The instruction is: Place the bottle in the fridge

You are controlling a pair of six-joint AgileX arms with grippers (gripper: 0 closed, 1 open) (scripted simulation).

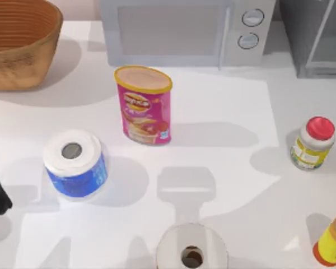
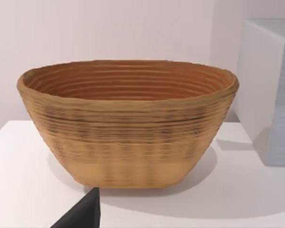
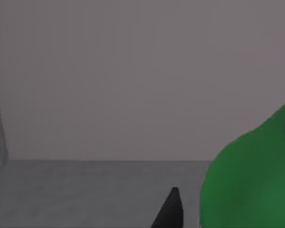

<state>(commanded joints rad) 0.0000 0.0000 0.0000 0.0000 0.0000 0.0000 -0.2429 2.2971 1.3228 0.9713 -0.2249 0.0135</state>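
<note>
At the far left of the white counter (image 1: 224, 112) stands a woven brown wicker basket (image 1: 19, 42), and the left arm sits parked at the near-left edge; whether its gripper is wide or narrow I cannot tell. Moving right: a blue-wrapped roll of toilet paper (image 1: 74, 164), a tall pink crisp canister with a yellow rim (image 1: 145, 105), a light-grey microwave with two round knobs (image 1: 185, 31) at the far edge, a white jar with a red lid (image 1: 313, 143), and a yellow jar (image 1: 335, 241) at the near right.

The large dark-grey fridge with pale frame bars (image 1: 319, 36) stands at the far right. In the right wrist view, the translucent green plastic bottle (image 3: 251, 175) bulges close to the camera over a grey floor before a grey wall, seemingly the fridge's inside. I judge this the placing step; next comes setting the bottle down upright and letting go. Whether the right gripper clasps it I cannot tell.
</note>
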